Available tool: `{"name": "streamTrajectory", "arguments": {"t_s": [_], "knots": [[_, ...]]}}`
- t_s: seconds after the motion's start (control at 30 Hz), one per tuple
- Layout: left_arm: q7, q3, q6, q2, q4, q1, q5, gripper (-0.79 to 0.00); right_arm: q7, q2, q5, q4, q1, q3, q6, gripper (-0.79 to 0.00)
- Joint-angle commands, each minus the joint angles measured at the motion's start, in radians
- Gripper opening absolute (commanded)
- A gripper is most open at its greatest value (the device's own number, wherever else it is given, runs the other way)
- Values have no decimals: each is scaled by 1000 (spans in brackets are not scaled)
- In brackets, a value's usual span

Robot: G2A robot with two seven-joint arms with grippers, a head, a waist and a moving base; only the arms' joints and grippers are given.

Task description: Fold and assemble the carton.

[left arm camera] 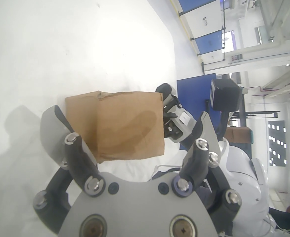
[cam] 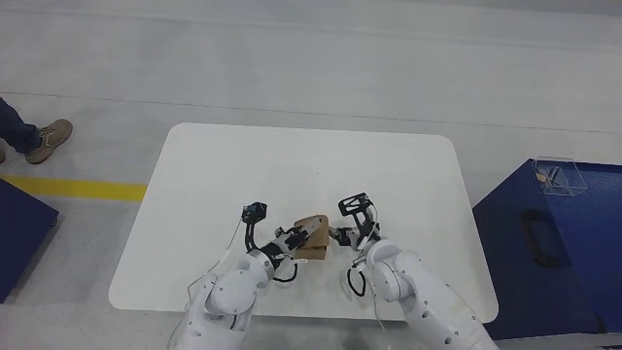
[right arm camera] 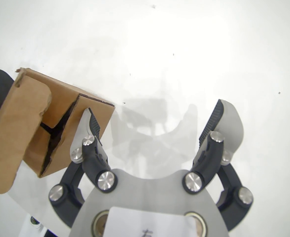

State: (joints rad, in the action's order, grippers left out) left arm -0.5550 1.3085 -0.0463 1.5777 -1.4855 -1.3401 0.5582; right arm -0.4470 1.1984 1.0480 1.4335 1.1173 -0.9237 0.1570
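A small brown carton (cam: pixel 313 233) lies near the front edge of the white table (cam: pixel 311 165), between my two grippers. In the left wrist view my left gripper (left arm camera: pixel 128 117) is open, its fingers (left arm camera: pixel 51 124) straddling the carton (left arm camera: pixel 130 127) with a gap on one side. My right gripper (right arm camera: pixel 157 124) is open too. One of its fingertips (right arm camera: pixel 93 122) rests against the carton's end face (right arm camera: pixel 60 129), where the folded flaps meet with dark gaps. A longer flap (right arm camera: pixel 9 144) sticks out from that end. From above, the left gripper (cam: pixel 289 241) and right gripper (cam: pixel 340 235) flank the carton.
A blue cabinet (cam: pixel 544 243) stands right of the table with a clear plastic box (cam: pixel 559 175) on top. Another blue unit (cam: pixel 19 238) stands at the left. The table's rear and side areas are bare white surface.
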Motion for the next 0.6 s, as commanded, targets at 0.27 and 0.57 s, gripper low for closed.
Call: {"name": "streamTrajectory", "arguments": {"t_s": [0.27, 0.57], "knots": [[-52, 25, -41, -9, -19, -20, -144, 0, 2, 25, -36, -57, -56, 24, -12, 0], [-20, 32, 1, -17, 0, -35, -145, 0, 24, 20, -39, -52, -39, -25, 10, 0]]}}
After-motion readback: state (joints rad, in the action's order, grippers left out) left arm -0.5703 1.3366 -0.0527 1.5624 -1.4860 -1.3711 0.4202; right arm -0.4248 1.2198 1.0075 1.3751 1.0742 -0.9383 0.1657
